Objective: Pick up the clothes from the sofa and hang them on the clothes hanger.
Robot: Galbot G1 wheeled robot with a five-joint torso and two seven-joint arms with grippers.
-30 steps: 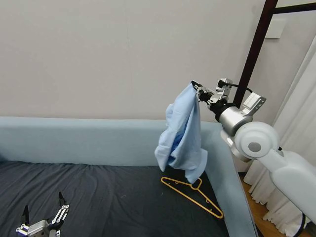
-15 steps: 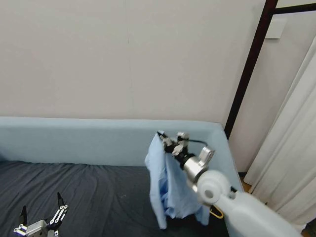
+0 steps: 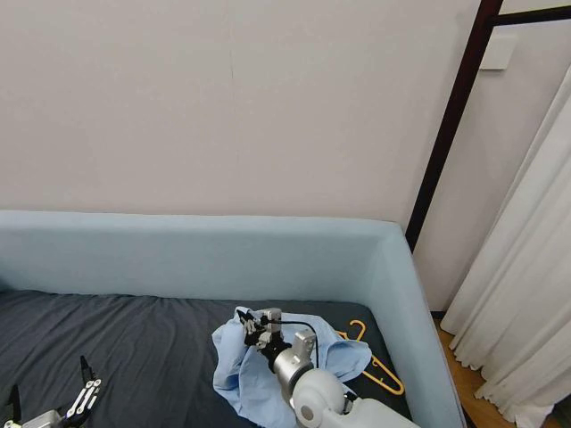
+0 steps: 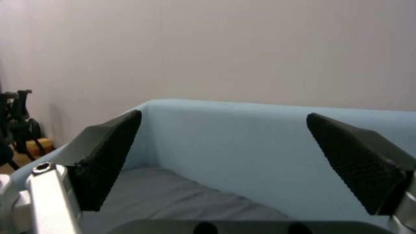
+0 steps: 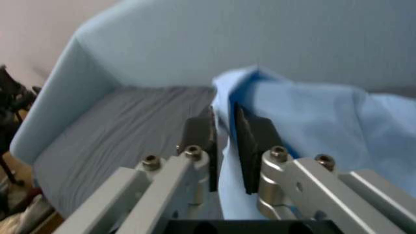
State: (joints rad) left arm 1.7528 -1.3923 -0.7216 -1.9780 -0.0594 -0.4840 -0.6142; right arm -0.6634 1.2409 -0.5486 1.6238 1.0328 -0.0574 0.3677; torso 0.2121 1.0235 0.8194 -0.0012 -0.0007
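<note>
**While the right gripper opens around the cloth: counts and positions**

Where the right gripper [image 3: 257, 328] sits low over the seat, its two dark pads [image 5: 256, 141] are slightly apart, opening around a raised fold of the single light blue cloth garment [image 3: 234, 382]. The right wrist view shows the fabric loose and edge-on between them.

**Counts.** One garment. One thin orange clothes hanger [image 3: 382, 378]. Two grippers. One pale blue upholstered sofa [image 3: 178, 254] with one dark grey seat cushion [image 3: 125, 334]. One dark wooden post [image 3: 446, 125]. One white curtain [image 3: 526, 294].

**Garment relative to the right gripper.** The cloth lies crumpled on the seat cushion, spreading beneath the gripper and out to both of its sides. Only the raised fold stands up, inside the jaws.

**Hanger relative to the right gripper.** It lies flat on the seat to the gripper's right, near the sofa's end wall. Its hook shows just beside the garment's edge, and part of the hanger is covered by the cloth. It is apart from the pads.

**Left gripper** [image 3: 49, 399]. It is low over the seat, well apart from the garment and to the right gripper's left. Its fingers [image 4: 107, 156] are spread wide with nothing between them, and the sofa's backrest shows through the gap.

**Background.** The post and curtain stand beyond the sofa's end, well to the right gripper's right.
</note>
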